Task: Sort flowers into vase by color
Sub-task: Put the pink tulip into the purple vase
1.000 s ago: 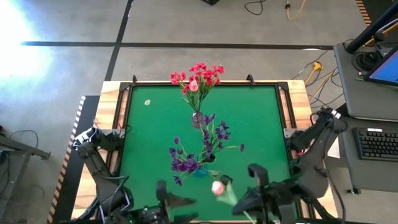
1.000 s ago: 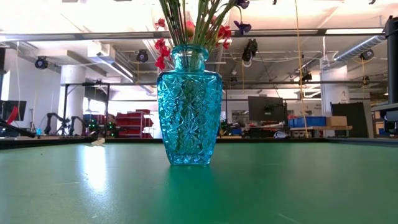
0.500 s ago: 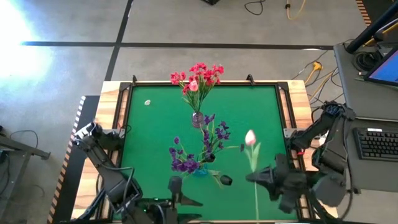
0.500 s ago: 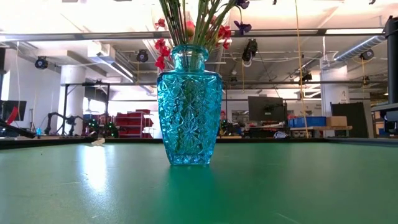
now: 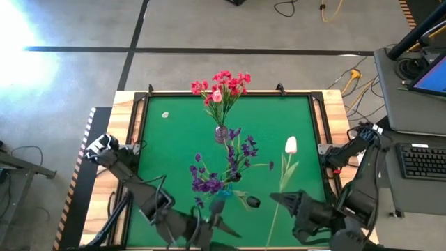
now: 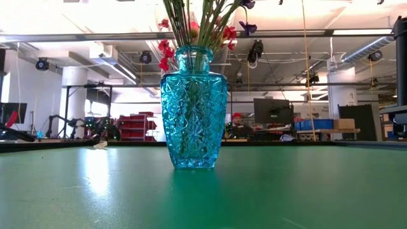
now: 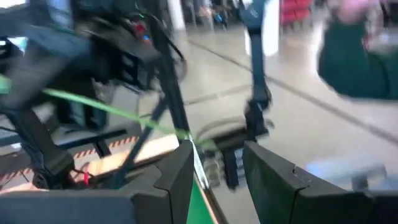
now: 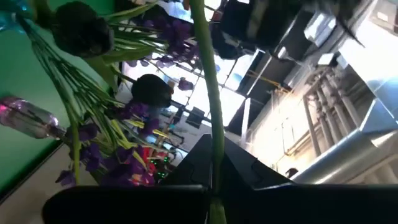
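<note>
Since a second ago my right gripper had swung the tulip rightward, clamped on its stem; left gripper partly open, empty. Next I judged it needed carrying to a vase.

High view: overhead, straight down on counter. Low view: counter height, level, close to teal vase; both share it.

Both arms dark, jointed, black cables along links; left hand fingers flat dark plates, seemingly matte.
</note>
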`<state>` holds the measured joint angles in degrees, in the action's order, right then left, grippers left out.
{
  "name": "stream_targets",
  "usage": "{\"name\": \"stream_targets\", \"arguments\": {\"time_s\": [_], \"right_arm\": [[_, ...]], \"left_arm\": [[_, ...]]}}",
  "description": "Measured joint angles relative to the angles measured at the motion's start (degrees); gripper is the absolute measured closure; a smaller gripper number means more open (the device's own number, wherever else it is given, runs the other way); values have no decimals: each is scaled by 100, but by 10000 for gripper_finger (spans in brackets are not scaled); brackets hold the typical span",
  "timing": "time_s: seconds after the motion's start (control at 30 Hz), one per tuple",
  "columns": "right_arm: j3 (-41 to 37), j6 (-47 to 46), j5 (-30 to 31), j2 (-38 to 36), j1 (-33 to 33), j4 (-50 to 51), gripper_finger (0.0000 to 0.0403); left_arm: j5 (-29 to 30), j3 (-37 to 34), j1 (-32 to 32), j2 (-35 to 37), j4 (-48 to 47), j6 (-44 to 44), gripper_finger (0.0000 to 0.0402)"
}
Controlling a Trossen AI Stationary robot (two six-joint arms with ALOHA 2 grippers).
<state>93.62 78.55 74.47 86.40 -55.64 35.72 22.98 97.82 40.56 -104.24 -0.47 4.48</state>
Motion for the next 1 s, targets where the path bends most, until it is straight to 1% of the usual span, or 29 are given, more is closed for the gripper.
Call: {"name": "stream_targets", "arguments": {"time_s": [0.1, 0.2, 0.3, 0.47, 0.6, 0.7, 0.77, 0.87, 0.97, 1.0], "right_arm": [[21, 106, -37, 45, 2, 5, 394], [82, 113, -59, 73, 2, -2, 394], [91, 118, -100, 76, 2, -47, 394], [91, 462, -237, 104, 17, -115, 394], [88, 837, -379, 107, 51, -580, 394], [88, 1359, -593, 106, 158, -932, 394], [88, 1896, -895, 107, 251, -1183, 394], [88, 2622, -1275, 104, 412, -1610, 394], [88, 2978, -1350, 104, 596, -1785, 394], [88, 3070, -1355, 106, 655, -1801, 394]], "left_arm": [[26, -9, -166, 1, 164, -349, 277], [329, -22, -298, 1, 172, -668, 276], [239, -20, -441, -44, 326, -842, 268], [197, -24, -555, -143, 494, -979, 230], [198, -13, -663, -210, 946, -1137, 190], [199, -15, -745, -307, 1102, -1324, 167], [197, -15, -793, -329, 1110, -1528, 158], [179, -15, -822, -362, 1240, -1617, 154], [-160, -15, -819, -395, 1280, -1627, 153], [-183, -15, -813, -396, 1278, -1664, 153]]}}
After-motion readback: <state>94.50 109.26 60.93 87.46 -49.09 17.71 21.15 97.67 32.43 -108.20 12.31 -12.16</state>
